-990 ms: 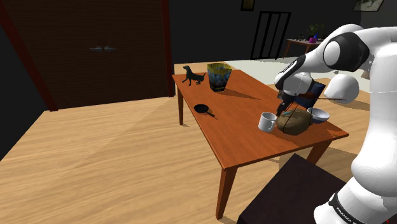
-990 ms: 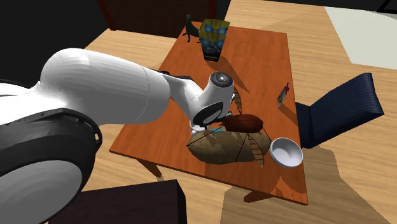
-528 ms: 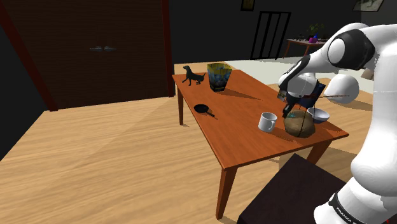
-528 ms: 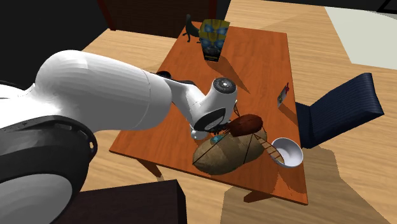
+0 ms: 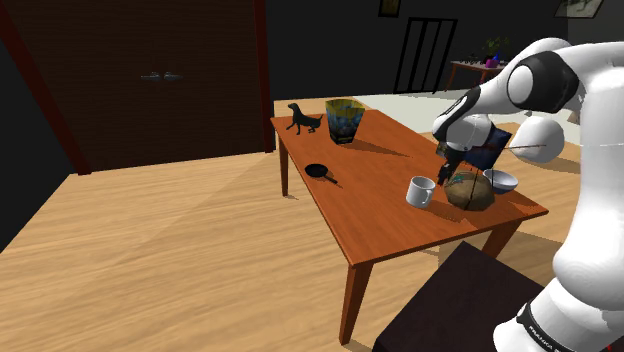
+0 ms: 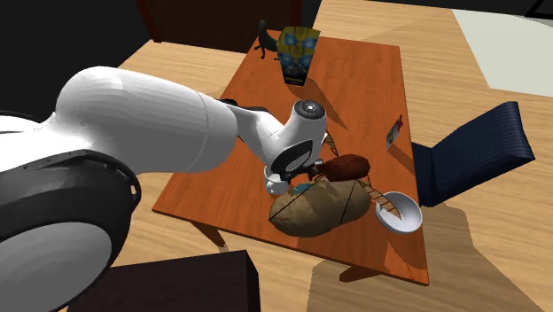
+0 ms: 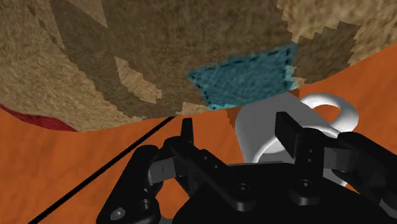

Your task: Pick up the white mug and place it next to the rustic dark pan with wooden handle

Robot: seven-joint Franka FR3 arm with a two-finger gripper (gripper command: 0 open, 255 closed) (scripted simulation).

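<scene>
I see the pincer [image 7: 235, 132] spread, gripping nothing, close above the mug [image 5: 421, 191]. In the shoulder view a brown sack [image 5: 470, 191] crowds the mug's three o'clock, with a bowl [image 5: 500, 181] beyond. The pan [image 5: 321, 172] sits at ten o'clock, well apart, with open bench [image 5: 380, 225] between.
</scene>
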